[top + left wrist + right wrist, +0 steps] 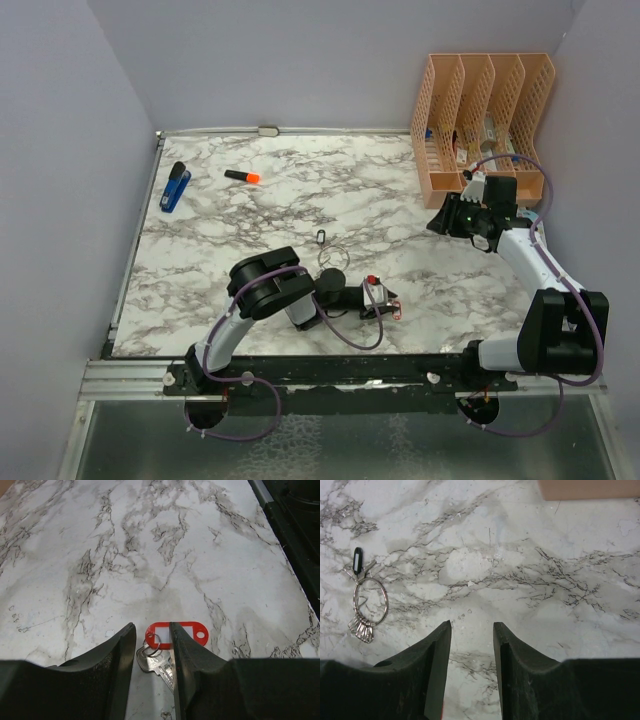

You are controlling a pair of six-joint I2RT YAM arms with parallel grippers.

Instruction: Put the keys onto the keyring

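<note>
A silver key (154,661) on a small ring with a red rectangular tag (189,632) lies flat on the marble table. My left gripper (152,626) is open and low over it, one finger on each side; the right finger hides the key's tip and part of the tag. In the top view this gripper (386,300) is at the near middle. The keyring (370,600), a thin wire ring with several small silver keys (362,628) and a black tag (358,558), lies in the middle of the table (333,258). My right gripper (472,623) hangs open and empty, well right of the ring (438,222).
An orange-capped black marker (242,177) and a blue object (175,187) lie at the far left. An orange file rack (480,120) stands at the back right, just behind the right arm. The table's metal edge rail (260,491) runs close to the left gripper.
</note>
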